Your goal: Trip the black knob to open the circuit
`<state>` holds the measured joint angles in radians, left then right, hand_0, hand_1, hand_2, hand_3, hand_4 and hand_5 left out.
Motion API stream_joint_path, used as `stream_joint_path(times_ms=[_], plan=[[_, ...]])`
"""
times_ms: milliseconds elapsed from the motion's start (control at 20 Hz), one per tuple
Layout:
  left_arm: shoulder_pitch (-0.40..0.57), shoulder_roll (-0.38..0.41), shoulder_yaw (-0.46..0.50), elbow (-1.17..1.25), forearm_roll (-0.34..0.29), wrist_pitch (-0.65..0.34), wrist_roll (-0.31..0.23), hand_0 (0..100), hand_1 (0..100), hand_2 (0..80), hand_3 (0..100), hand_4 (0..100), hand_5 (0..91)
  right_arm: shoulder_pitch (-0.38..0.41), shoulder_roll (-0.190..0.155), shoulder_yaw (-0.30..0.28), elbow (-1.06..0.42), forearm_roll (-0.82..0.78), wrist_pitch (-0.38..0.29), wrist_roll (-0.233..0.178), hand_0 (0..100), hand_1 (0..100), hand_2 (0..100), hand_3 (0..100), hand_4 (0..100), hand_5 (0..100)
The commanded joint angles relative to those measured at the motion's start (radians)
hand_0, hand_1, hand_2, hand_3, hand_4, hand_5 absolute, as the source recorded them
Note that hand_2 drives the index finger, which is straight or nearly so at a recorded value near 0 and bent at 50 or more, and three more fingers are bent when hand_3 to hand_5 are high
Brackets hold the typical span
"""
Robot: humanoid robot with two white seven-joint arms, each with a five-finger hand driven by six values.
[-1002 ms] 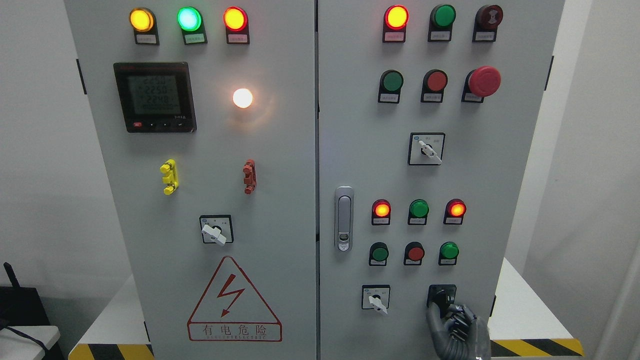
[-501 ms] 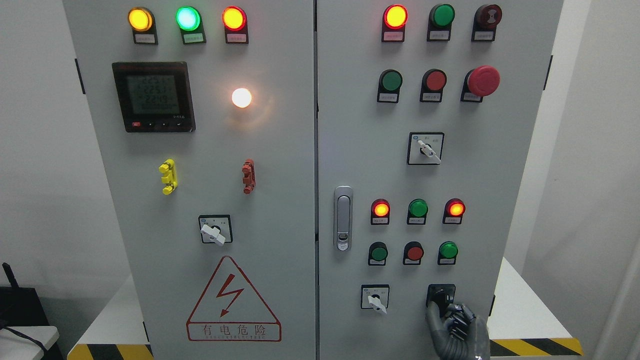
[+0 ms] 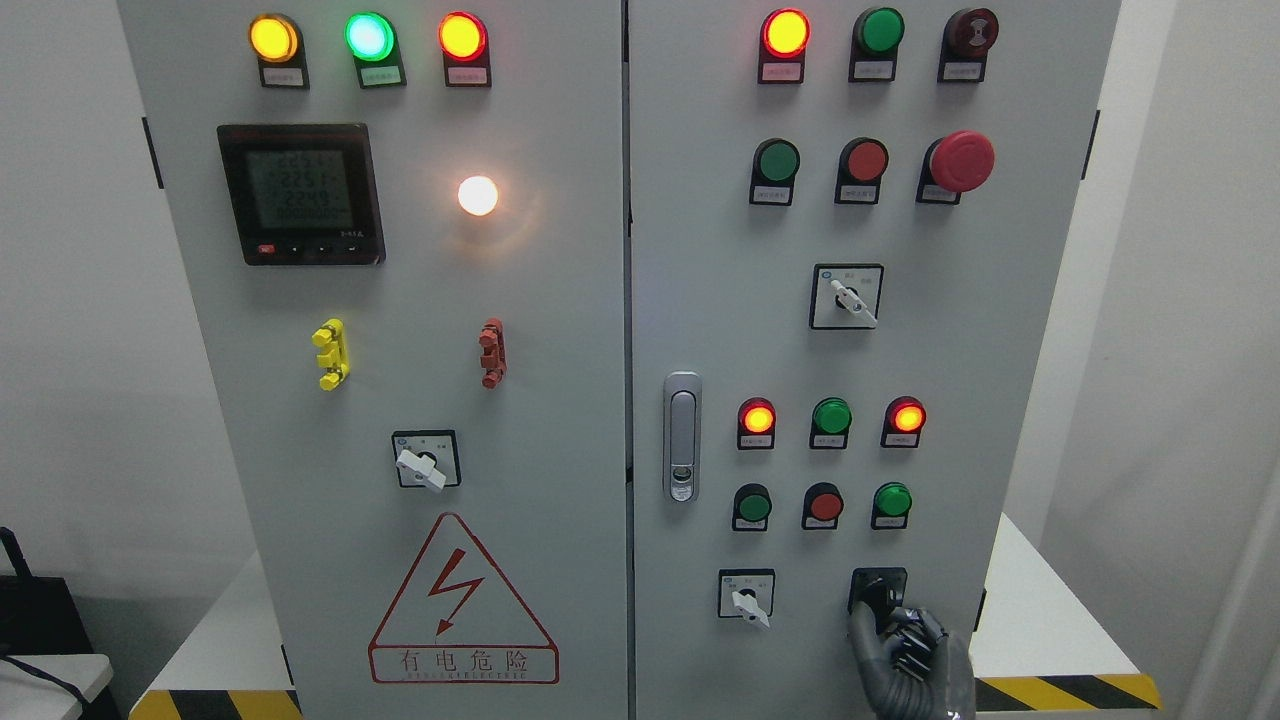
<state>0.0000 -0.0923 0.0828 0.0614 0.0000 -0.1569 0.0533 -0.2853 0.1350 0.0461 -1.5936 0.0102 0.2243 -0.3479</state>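
Where fingers (image 3: 905,640) curl, black knob (image 3: 878,592) touches.

The grey control cabinet (image 3: 620,330) stands on a white platform (image 3: 1050,620) that shows at both lower corners, left (image 3: 225,630) and right. A yellow-and-black hazard stripe runs along the platform's near edge, seen at the left (image 3: 215,704) and at the right (image 3: 1070,692). The cabinet covers most of the platform's top, and its base meets the white surface directly. Further left, a separate pale surface (image 3: 50,680) shows at the frame's corner, with what may be a black bag (image 3: 35,610) behind it.
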Motion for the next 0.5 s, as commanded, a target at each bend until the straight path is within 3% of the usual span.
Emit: stream_joint_path(times_ms=[0,451], plan=[[-0.008,0.000,0.000,0.000,-0.034,0.000,0.000,12,39,0.0,0,0,0.0,0.000,0.000,0.008,-0.002,0.017,-0.003,0.003,57,73,64,97,98,97],[-0.008,-0.001,0.000,0.000,-0.034,0.000,0.000,12,39,0.0,0,0,0.0,-0.001,0.000,0.012,-0.008,0.017,-0.010,0.020,57,73,64,97,98,97]])
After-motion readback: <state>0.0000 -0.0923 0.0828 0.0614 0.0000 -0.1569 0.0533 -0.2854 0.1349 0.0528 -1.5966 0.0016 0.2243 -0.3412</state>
